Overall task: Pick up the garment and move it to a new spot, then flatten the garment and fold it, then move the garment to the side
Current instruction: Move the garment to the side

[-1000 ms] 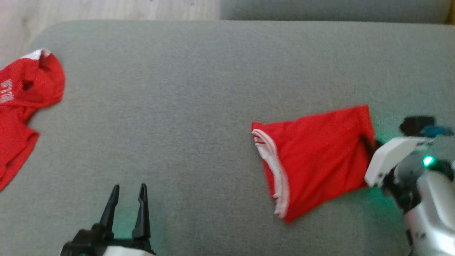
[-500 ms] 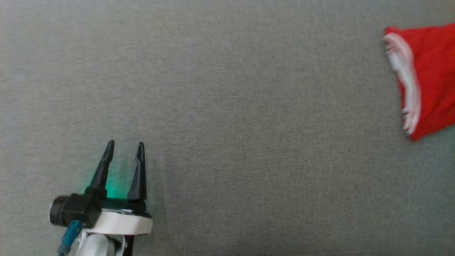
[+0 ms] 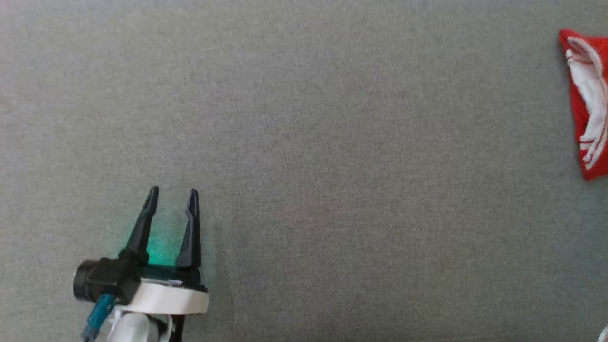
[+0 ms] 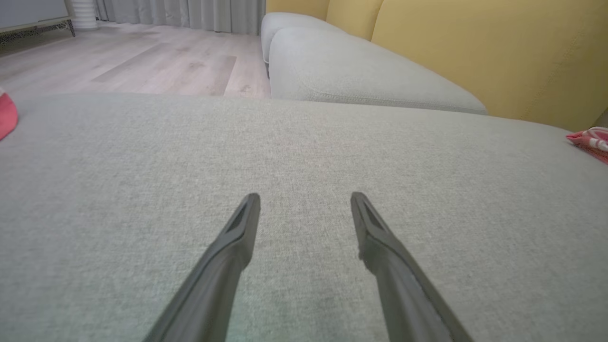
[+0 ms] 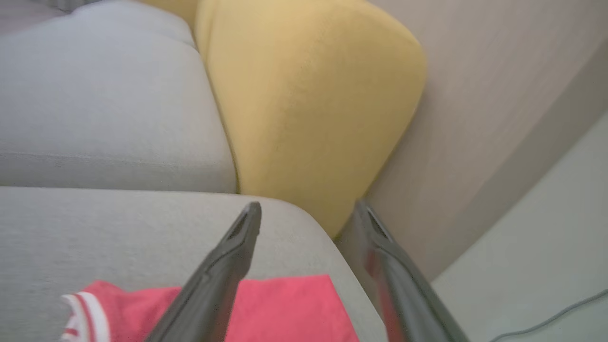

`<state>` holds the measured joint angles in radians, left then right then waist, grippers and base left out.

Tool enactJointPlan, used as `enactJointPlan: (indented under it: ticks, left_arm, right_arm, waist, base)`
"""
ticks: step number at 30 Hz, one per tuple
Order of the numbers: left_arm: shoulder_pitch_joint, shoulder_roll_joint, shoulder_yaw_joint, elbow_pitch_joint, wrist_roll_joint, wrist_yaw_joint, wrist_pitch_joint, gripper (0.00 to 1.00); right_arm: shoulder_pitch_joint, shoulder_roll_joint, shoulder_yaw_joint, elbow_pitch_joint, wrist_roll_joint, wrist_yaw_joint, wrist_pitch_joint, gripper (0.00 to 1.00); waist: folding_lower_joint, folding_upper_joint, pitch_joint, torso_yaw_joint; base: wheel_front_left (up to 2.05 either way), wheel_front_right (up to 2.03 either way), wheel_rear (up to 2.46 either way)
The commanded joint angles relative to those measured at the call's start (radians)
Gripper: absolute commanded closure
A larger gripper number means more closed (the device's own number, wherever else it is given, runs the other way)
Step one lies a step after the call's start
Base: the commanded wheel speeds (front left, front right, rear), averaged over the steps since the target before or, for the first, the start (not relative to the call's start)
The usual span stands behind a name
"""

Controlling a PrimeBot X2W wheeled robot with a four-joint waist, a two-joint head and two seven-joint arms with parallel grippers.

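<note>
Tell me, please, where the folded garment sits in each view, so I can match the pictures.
Head view: garment at the right edge, upper half, cut off by the frame.
Left wrist view: garment as a sliver at the right edge, mid-height.
Right wrist view: garment along the bottom edge, left of centre.
Shared landmark: the grey cushion it lies on.

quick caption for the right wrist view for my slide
Right claw open over the red garment lying at the corner of the grey cushion, yellow cushion behind.
</note>
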<state>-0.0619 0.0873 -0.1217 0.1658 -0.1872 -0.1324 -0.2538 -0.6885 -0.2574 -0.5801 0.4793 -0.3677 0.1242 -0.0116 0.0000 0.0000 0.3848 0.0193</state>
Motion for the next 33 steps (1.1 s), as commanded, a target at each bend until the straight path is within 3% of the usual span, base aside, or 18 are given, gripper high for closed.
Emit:
enactJointPlan:
  ticks: [1,14,25,33]
  left_arm:
    - [0.006,0.0,0.036,-0.013,-0.009,0.002,-0.008,0.0]
    - [0.08,-0.036,0.049,0.094,-0.045,0.019,-0.008,0.0]
    - [0.124,-0.037,0.05,0.13,-0.056,0.039,-0.008,0.0]
    - [0.15,-0.037,0.062,0.141,-0.053,0.036,-0.008,0.0]
  right_arm:
    - [0.03,-0.003,0.031,-0.05,-0.005,0.007,-0.031,0.0]
    - [0.376,0.176,0.297,-0.216,0.139,0.007,-0.201,0.0]
    - [0.705,0.207,0.472,-0.25,0.322,0.007,-0.249,0.0]
    - [0.797,0.207,0.523,-0.277,0.394,0.007,-0.25,0.0]
  waist:
    - [0.0,0.0,-0.04,0.008]
    - [0.0,0.0,-0.273,0.006]
    - [0.0,0.0,-0.367,0.038]
    - [0.0,0.0,-0.388,0.044]
  base:
    - [0.0,0.0,0.0]
    - [0.0,0.0,0.0]
    - [0.0,0.0,0.0]
    - [0.0,0.0,0.0]
